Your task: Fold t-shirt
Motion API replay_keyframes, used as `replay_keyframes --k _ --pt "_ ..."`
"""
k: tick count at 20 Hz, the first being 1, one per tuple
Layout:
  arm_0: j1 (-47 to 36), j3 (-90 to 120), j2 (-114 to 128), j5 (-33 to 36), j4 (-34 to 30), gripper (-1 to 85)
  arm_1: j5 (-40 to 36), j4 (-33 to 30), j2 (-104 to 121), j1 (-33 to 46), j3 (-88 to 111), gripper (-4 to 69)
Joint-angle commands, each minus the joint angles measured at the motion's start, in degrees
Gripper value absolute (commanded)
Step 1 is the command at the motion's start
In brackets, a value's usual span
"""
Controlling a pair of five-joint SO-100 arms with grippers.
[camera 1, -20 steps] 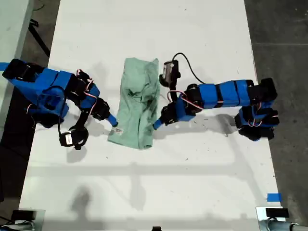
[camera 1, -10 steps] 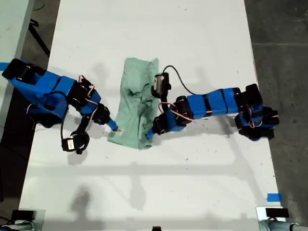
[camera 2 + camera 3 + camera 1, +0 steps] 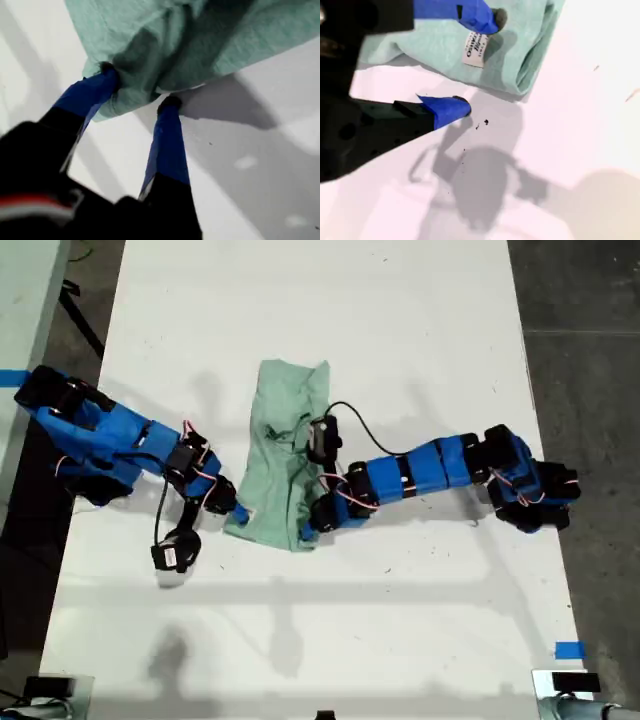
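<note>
The t-shirt (image 3: 288,465) lies partly folded into a narrow rumpled strip in the middle of the white counter (image 3: 400,320), running from far to near in the exterior view, with an arm at each side of its near end.

My first pincer (image 3: 137,92) comes in from the exterior view's right and meets the shirt's near right corner. Its jaws stand apart, one blue finger (image 3: 92,90) pushed into the bunched hem and the other (image 3: 169,130) just under the cloth edge; they are not yet closed on it.

My second pincer (image 3: 477,62) reaches in from the exterior view's left to the shirt's near left corner. Its jaws are also apart: one tip hovers over the cloth beside a small white label (image 3: 474,49) (print too small to read), the other sits over bare counter just off the hem.
</note>
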Motion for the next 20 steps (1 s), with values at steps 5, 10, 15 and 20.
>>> replay_keyframes --k 5,10,15,20 --pt "-1.5 -7.6 -13.0 -0.5 -0.4 8.1 3.9 -5.8 -7.6 -1.4 -8.3 13.4" --pt "0.4 -11.6 -13.4 0.1 1.8 0.0 5.5 -2.1 -7.4 -1.9 -9.1 -0.7" --pt "3.8 -19.4 -13.4 0.5 3.3 0.0 3.9 2.5 -2.6 -4.3 -9.2 -1.0" --pt "8.1 -30.8 -13.8 1.1 5.4 0.0 6.6 7.9 5.4 -9.1 -8.3 -1.0"
